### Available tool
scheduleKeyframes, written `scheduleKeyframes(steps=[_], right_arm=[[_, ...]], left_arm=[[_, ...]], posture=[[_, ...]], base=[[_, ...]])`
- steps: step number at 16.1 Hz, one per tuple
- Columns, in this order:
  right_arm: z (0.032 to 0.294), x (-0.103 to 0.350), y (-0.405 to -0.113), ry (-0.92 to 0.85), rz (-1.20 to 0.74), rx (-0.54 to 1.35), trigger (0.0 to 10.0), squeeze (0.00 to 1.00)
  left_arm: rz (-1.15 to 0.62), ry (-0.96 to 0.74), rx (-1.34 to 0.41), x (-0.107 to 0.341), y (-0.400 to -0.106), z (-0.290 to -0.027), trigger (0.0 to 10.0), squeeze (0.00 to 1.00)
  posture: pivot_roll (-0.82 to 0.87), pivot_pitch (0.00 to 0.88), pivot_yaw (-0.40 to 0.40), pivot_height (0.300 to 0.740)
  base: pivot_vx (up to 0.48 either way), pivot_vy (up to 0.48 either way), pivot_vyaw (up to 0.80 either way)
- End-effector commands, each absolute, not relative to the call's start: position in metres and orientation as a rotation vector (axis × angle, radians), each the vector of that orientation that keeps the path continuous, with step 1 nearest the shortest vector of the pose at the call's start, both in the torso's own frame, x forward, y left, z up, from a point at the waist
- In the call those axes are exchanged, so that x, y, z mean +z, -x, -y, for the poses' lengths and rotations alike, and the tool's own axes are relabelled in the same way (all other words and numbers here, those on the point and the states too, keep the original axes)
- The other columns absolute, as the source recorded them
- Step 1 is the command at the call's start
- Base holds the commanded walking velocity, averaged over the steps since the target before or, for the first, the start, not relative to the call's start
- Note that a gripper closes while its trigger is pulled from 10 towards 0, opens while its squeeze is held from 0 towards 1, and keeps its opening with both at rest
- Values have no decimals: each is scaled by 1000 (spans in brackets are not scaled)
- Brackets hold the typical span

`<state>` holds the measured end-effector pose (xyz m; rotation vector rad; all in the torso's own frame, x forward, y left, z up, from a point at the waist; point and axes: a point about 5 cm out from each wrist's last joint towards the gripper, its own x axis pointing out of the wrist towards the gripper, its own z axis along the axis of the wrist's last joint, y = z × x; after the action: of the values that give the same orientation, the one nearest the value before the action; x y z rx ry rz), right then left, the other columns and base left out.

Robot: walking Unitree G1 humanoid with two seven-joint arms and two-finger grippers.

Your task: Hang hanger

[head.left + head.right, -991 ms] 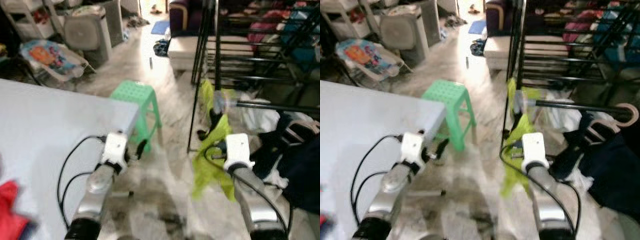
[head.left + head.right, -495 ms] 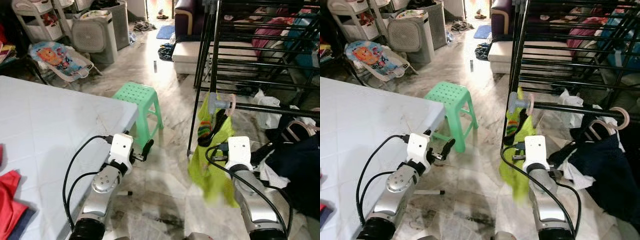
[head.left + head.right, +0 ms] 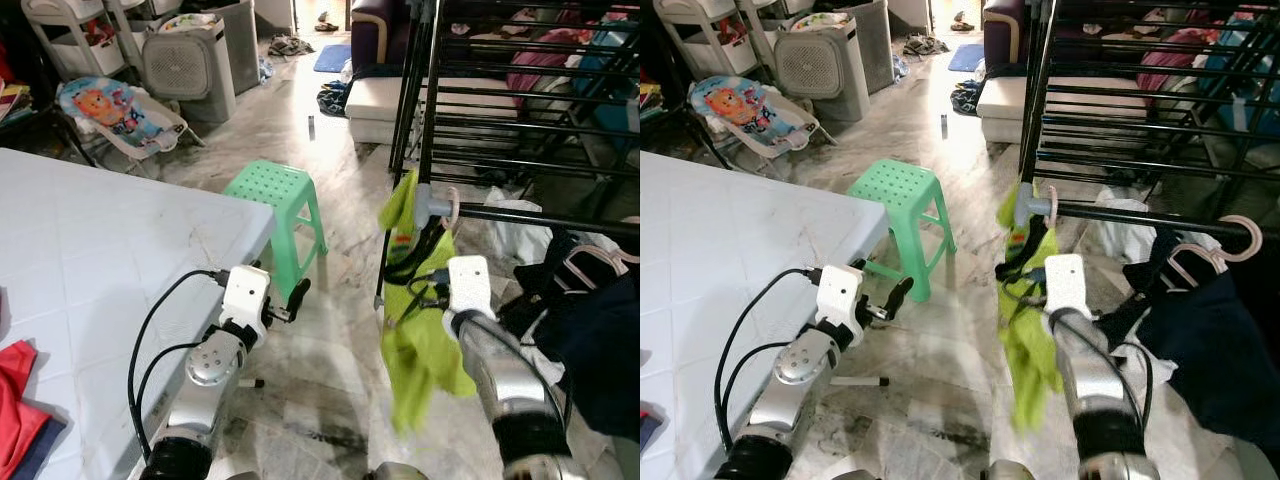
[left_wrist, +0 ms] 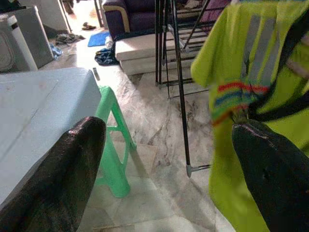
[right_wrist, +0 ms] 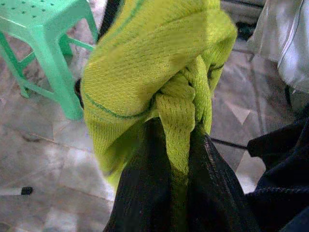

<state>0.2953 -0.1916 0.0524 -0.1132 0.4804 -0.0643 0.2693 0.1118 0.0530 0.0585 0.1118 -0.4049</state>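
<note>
Nearest us, right pincer (image 5: 176, 159) is clamped tight on a bunch of the yellow shirt (image 3: 420, 340), fabric squeezed btw its fingers (image 5: 140, 193). Shirt is on a hanger (image 3: 437, 205) w/ pink hook, up by the rack (image 3: 520, 215) rail; we can't tell if it's hooked on. Left pincer (image 4: 169, 169) is spread wide, holding nothing, beside the worktop (image 3: 90, 240). Beyond: green stool (image 3: 275, 195).

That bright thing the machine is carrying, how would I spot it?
Start at the tall black metal drying rack. At its near rail hangs a neon yellow-green knit shirt, pinched in the right pincer. The clothes beside it are dark.
</note>
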Motion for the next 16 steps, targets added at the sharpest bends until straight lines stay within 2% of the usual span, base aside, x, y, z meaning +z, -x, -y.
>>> scheduleKeyframes(steps=[1,10,11,12,16], right_arm=[[197,53,-298,78,-494,-109,10000,0],[192,36,-274,29,-541,-141,10000,0],[195,36,-273,27,-542,-161,10000,373],[197,35,-273,19,-542,-160,10000,1000],[197,35,-273,13,-538,-144,10000,1000]], left_arm=[[-121,-75,-413,53,-268,-113,10000,0],[-147,-81,-430,49,-268,-110,10000,0],[-149,-84,-433,49,-270,-109,10000,0],[-151,-85,-435,48,-270,-108,10000,0],[-162,-87,-429,46,-269,-108,10000,0]], posture=[[-72,0,50,740],[-93,0,60,740],[-93,0,60,740],[-93,0,60,740],[-91,0,54,740]], base=[[0,0,0],[0,0,0],[0,0,0],[0,0,0],[0,0,0]])
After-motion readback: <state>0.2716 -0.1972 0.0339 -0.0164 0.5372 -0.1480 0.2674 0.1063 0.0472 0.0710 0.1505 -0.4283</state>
